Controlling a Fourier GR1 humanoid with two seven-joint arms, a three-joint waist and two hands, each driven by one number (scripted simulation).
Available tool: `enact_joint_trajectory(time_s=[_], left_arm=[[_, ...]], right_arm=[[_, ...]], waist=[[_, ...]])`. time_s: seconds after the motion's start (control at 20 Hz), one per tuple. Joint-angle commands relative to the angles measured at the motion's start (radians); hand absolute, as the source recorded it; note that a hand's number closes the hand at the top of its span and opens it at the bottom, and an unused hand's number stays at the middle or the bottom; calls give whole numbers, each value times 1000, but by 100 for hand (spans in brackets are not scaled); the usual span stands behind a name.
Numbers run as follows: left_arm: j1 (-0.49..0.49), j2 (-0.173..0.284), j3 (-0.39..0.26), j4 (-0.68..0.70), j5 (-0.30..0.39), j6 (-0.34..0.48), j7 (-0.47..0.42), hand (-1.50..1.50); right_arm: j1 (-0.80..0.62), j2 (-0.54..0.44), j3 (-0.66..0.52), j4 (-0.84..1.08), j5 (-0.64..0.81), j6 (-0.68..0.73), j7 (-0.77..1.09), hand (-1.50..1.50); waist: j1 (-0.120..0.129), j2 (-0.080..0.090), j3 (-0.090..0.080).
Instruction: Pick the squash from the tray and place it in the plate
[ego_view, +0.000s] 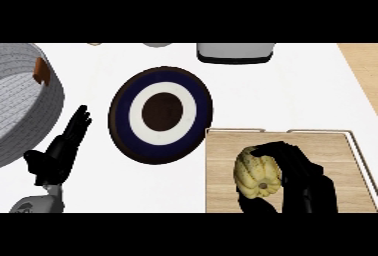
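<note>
The pale yellow, ribbed squash (258, 173) lay over the light wooden tray (225, 175) at the lower right of the white worktop (295, 90), and the right robot hand (295, 167) was wrapped round it from the right side, black fingers curled over its top and thumb hooked beneath. Whether the squash had left the tray's floor could not be told from this steep view. The left robot hand (63, 150) rested open at the left, fingers straight and pointing up, just beside a grey woven basket (29, 115).

The step in hand looked to be the lift and carry. To do it well, the squash should rise straight up until it cleared the tray's raised rim, which ran along the far and right sides, not the left side nearest the round plate with a dark blue rim, white ring and brown centre (161, 115). Only then should it travel up and left, since the plate sat just beside the tray's far-left corner. The squash's rounded shape suggested it might roll, so lowering it onto the brown centre before uncurling the fingers seemed wise.
</note>
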Motion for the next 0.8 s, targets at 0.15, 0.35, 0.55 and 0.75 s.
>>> enact_joint_trajectory(time_s=[0.15, 0.35, 0.55, 0.75], left_arm=[[-15, 16, 7, -8, -10, -21, 24, 0], [10, -10, 5, 1, -26, -7, -11, 0], [-59, -33, -4, 15, -46, 22, 22, 0], [7, -40, -14, -6, -36, -8, 0, 0]], right_arm=[[-417, 11, 20, 237, -108, 69, 225, 150], [-563, 11, 83, 408, -150, -62, 316, 150], [-723, 11, 84, 671, -256, -206, 323, 150], [-900, 11, 99, 869, -363, -285, 338, 150]], waist=[[14, 3, 0], [12, 1, 0], [18, 5, 0], [31, 5, 0]])
